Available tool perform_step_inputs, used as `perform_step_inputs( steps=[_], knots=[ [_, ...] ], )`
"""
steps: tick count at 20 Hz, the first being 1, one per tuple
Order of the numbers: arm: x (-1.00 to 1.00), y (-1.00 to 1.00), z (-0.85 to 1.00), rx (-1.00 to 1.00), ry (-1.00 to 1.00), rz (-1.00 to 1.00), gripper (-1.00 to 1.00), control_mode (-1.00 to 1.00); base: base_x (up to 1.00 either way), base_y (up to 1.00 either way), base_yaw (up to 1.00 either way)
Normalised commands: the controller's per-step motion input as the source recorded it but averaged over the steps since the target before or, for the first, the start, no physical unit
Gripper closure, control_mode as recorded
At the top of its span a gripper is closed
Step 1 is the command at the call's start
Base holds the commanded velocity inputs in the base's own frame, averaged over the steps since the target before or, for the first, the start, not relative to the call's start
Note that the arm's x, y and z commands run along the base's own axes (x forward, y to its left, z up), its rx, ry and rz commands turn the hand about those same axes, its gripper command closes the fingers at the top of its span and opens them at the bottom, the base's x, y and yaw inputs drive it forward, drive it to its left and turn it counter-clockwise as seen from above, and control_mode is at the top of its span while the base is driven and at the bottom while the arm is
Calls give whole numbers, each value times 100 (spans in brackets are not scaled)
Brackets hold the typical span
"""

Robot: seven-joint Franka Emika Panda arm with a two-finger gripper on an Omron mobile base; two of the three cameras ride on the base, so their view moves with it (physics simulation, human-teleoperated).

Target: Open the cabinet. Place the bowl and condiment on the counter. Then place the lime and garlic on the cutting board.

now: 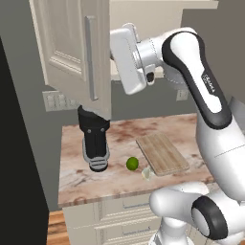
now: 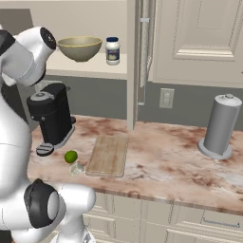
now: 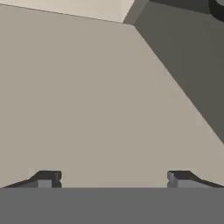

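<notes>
Pincer (image 3: 112,179) gapes wide, facing bare cabinet (image 3: 78,96) panel.

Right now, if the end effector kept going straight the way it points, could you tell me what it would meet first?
Probably a flat cream surface of the cabinet, which lies ahead of the open end effector; depth is unclear.

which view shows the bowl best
The right base view: the bowl sits in full sight on the open cabinet shelf, left of the condiment. In the left base view the door and arm block it.
</notes>
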Motion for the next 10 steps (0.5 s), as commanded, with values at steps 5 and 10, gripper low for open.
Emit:
perform_step_inputs(
  steps=[5, 10],
  knots=[
    [-41, 78, -1, 0, 0, 0, -100, -100, 0, 0, 0],
    [-7, 79, -3, 0, 3, 0, -100, -100, 0, 0, 0]
  ],
)
